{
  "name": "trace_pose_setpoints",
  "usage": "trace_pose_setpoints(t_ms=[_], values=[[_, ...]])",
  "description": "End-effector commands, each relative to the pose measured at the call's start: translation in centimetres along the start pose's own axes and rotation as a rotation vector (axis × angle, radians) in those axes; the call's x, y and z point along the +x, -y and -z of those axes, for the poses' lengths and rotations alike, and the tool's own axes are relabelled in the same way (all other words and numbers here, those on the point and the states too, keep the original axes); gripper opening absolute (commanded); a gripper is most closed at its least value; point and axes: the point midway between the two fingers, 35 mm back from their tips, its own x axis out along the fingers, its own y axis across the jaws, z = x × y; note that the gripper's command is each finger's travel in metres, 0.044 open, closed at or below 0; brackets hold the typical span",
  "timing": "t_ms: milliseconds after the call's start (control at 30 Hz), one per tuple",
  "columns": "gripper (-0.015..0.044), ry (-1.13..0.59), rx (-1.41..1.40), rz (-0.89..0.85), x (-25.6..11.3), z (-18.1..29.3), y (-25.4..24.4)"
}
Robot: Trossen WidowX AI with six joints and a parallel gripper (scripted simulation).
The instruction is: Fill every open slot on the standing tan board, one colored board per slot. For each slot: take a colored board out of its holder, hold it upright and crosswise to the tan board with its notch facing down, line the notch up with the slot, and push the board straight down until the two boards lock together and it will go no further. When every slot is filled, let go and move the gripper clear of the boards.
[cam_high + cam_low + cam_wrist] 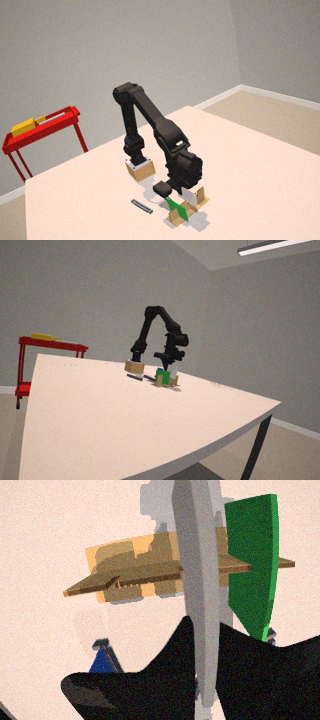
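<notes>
The gripper (180, 193) (165, 369) (194, 622) is pinching the white board (190, 198) (173, 373) (201, 580) between its fingers, which are standing almost closed, with only the thin board keeping them apart. The white board is standing upright and crosswise over the tan board (200, 195) (159, 380) (145, 576), next to the green board (178, 208) (162, 376) (252, 545), which is already sitting across the tan board nearer to one end. The blue board (160, 368) (102, 663) is waiting in its holder (115, 661), so it seems that one more board is remaining after this one.

The step in hand, I am judging, is the lining up and lowering of the white board into a middle slot. From these views I am not telling for certain whether its notch is already entering the slot (the gripper is hiding much of it). The next move is asking for a straight push down, without twisting, until the boards are locking fully. If the notch is sitting a little to one side, the white board is risking to catch on the tan edge and tilt.
</notes>
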Motion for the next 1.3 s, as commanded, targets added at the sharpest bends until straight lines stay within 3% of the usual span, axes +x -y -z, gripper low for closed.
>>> trace_pose_setpoints(t_ms=[0, 1267], values=[[0.0000, -0.003, -0.005, -0.003, 0.3, 0.1, 0.0], [0.0000, -0.003, -0.015, -0.003, 1.6, 0.2, -0.1]])
